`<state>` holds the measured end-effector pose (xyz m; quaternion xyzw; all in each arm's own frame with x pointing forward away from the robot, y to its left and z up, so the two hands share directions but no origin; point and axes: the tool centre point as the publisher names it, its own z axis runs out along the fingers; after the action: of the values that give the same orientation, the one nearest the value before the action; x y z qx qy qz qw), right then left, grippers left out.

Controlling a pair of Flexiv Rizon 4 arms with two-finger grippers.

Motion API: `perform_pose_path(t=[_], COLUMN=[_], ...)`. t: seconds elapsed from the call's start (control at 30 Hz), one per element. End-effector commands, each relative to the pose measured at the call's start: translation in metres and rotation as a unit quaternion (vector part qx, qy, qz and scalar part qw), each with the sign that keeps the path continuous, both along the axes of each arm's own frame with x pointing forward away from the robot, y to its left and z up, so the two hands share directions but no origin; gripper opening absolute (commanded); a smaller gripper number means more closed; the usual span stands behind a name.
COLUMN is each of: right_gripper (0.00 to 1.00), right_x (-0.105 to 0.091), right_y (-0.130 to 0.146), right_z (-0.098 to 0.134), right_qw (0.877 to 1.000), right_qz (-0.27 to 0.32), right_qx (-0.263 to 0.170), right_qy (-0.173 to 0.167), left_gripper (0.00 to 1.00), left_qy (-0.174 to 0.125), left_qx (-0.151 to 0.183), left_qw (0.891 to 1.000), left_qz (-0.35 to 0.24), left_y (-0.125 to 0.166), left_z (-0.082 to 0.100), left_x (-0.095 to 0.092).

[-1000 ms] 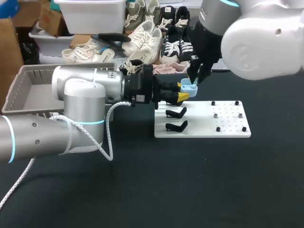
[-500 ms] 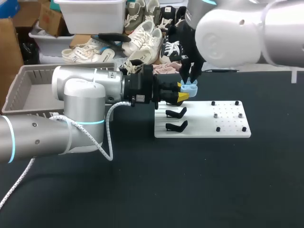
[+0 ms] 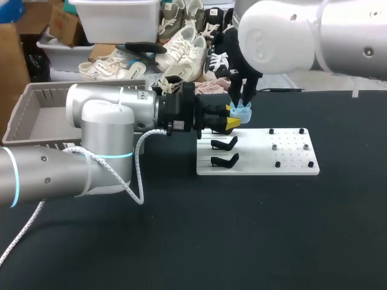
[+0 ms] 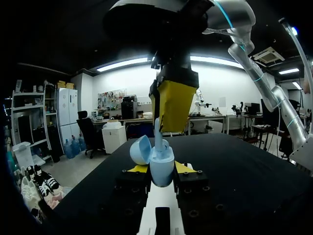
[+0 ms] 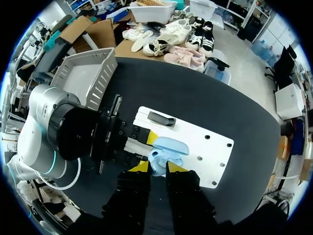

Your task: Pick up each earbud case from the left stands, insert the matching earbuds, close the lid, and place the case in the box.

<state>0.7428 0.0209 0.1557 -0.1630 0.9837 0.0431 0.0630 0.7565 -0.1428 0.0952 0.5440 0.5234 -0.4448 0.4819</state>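
A light blue earbud case (image 4: pixel 162 169) with its lid (image 4: pixel 140 149) swung open sits between the yellow fingertips of my left gripper (image 4: pixel 161 170), which is shut on it. In the head view the case (image 3: pixel 241 113) hangs above the white board's far left corner. My right gripper (image 4: pixel 172 105) stands directly over the case, shut on a light blue earbud (image 4: pixel 158 133) whose lower end is in the case's opening. In the right wrist view the open case (image 5: pixel 168 147) lies just ahead of my right gripper (image 5: pixel 157 167).
The white board (image 3: pixel 290 162) carries three black stands (image 3: pixel 225 143) (image 3: pixel 224 160) on its left part and small black pegs on its right part. A grey slatted box (image 3: pixel 36 115) stands at the far left of the table.
My right arm has swung to the left and its gripper has shifted slightly left, over the case. The left arm and the case have kept still.
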Motion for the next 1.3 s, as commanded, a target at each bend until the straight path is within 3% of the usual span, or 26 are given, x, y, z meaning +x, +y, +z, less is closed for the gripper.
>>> perform_pose_path(t=[0.03,1.3], right_gripper=[0.0,0.0], right_x=[0.0031,0.0049], right_y=[-0.0001,0.002], right_z=[-0.0032,-0.0017], right_qw=[1.0,1.0], right_qz=[-0.001,-0.003], right_qx=[0.0,-0.004], right_qy=[0.003,0.002], left_gripper=[0.0,0.0], left_qy=[-0.001,-0.001], left_qx=[-0.001,-0.001], left_qw=[1.0,1.0], left_qz=[0.002,0.002], left_y=[-0.0001,-0.0001], left_z=[-0.0005,-0.0005], left_x=[-0.0008,-0.0008])
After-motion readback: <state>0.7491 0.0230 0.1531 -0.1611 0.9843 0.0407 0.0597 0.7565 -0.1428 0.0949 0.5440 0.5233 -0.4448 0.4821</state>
